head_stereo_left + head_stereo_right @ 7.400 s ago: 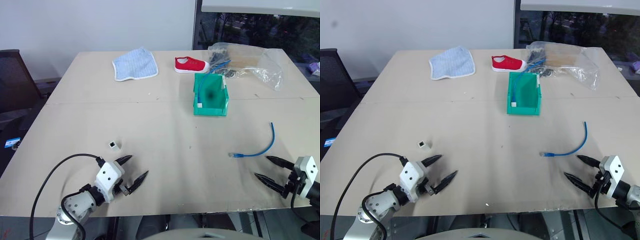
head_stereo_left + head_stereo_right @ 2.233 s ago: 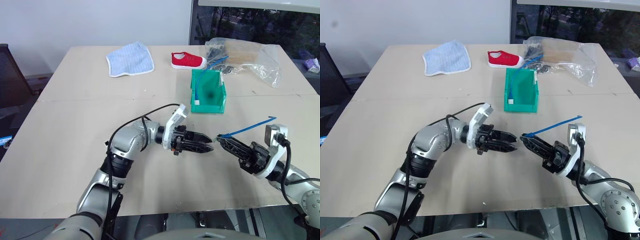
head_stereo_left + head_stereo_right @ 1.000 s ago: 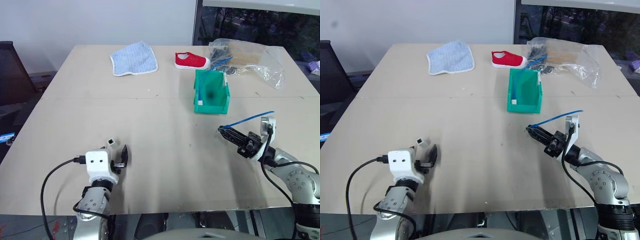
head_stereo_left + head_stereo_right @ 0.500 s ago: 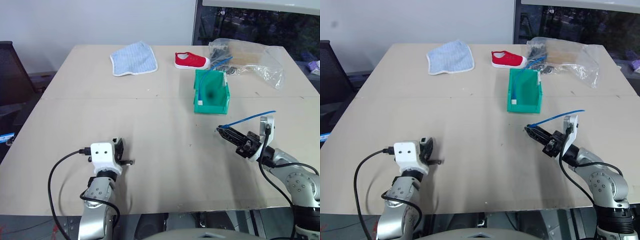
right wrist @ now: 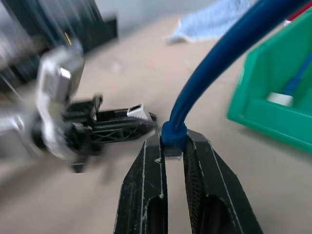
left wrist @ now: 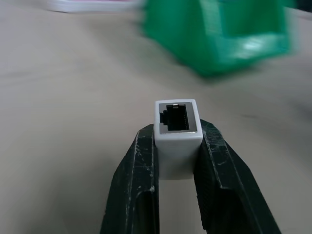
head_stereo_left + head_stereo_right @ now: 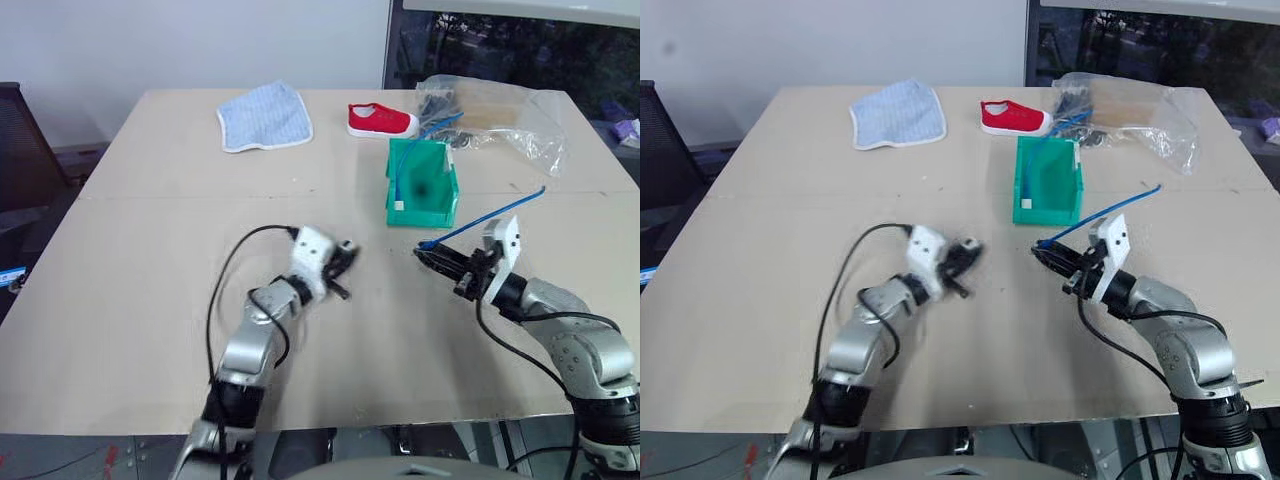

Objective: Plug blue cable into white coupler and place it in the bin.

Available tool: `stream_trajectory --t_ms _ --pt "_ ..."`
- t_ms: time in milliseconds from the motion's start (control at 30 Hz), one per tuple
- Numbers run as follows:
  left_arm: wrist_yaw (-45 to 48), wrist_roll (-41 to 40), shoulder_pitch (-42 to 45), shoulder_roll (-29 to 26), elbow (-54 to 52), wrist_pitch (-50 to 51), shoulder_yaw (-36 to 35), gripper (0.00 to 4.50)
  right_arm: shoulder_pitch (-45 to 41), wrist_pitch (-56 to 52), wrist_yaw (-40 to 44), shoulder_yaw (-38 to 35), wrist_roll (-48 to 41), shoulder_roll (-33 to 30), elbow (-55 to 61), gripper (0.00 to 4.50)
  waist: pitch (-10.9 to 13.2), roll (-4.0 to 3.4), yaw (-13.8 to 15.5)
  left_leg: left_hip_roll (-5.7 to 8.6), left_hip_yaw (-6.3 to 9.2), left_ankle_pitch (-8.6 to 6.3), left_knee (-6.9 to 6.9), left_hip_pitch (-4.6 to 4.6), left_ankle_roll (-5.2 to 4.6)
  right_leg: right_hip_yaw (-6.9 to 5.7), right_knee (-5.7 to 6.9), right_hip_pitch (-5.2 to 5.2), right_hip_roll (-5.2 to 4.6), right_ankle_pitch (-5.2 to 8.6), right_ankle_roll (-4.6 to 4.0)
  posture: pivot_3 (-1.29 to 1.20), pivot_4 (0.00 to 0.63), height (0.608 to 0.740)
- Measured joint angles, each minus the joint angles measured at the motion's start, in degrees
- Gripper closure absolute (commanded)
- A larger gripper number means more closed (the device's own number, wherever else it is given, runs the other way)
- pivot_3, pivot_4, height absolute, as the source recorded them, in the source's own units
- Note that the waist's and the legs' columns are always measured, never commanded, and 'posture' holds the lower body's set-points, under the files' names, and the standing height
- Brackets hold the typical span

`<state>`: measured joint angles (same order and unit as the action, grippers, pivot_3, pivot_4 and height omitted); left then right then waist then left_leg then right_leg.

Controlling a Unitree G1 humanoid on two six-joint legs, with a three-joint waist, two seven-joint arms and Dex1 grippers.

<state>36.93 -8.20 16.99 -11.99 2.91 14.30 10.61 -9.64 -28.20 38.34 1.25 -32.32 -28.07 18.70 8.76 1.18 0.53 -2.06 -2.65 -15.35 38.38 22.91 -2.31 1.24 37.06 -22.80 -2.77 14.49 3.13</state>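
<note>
My left gripper [image 6: 177, 142] is shut on the white coupler [image 6: 177, 122], whose dark socket faces up. It hangs above the middle of the table [image 7: 150, 230], blurred in the head views [image 7: 340, 262]. My right gripper [image 5: 171, 145] is shut on the clear plug end of the blue cable [image 5: 219, 58]; the rest of the cable [image 7: 490, 215] arcs up and to the right. The two grippers point at each other a short gap apart, the coupler [image 5: 136, 111] not touching the plug. The teal-green bin [image 7: 443, 213] stands just behind them.
Inside the bin lie a blue strand and a small white piece. A striped blue cloth [image 7: 265, 115], a red shoe [image 7: 382, 121] and a crinkled clear bag [image 7: 505, 115] lie along the far edge. A dark chair [image 7: 20, 150] stands off the left side.
My left gripper shut on the coupler at the front left, lifted it and swung right to the table's middle. My right gripper with the cable edged left and rolled.
</note>
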Motion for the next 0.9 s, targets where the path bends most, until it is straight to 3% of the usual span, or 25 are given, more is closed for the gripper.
stream_trajectory --t_ms 167,400,633,900 --pt "8.1 0.6 6.8 0.2 9.0 -4.1 4.1 4.15 -1.0 2.0 -2.2 2.0 5.6 0.6 0.1 4.5 0.0 -0.04 0.4 -0.04 0.07 0.0 -0.06 0.03 0.0 -0.25 0.01 0.04 0.05 0.01 -0.01 0.0 0.15 0.74" --pt "11.8 1.9 14.2 2.8 20.9 -7.8 5.3 4.15 0.1 -4.4 -8.6 5.6 9.9 1.9 5.2 4.5 -0.1 -0.19 1.5 -0.02 0.13 0.02 0.42 -0.04 -0.01 -0.21 0.01 0.39 -0.1 0.05 -0.11 0.0 0.15 0.74" --pt "12.6 2.2 16.3 4.2 24.9 -9.3 5.2 4.15 -1.8 -14.3 -16.3 6.8 9.0 9.6 8.2 4.5 -0.2 -0.23 1.7 0.07 0.59 0.01 0.7 -0.04 -0.03 -0.23 -0.01 0.67 -0.24 0.03 -0.08 0.0 0.15 0.74" --pt "12.9 2.4 16.5 4.5 25.3 -9.2 4.6 4.15 -4.2 -19.6 -21.1 6.7 9.9 11.6 7.6 4.5 -0.2 -0.25 1.7 0.13 0.72 0.01 0.69 -0.03 -0.03 -0.32 -0.01 0.7 -0.26 0.03 -0.08 0.0 0.15 0.74"
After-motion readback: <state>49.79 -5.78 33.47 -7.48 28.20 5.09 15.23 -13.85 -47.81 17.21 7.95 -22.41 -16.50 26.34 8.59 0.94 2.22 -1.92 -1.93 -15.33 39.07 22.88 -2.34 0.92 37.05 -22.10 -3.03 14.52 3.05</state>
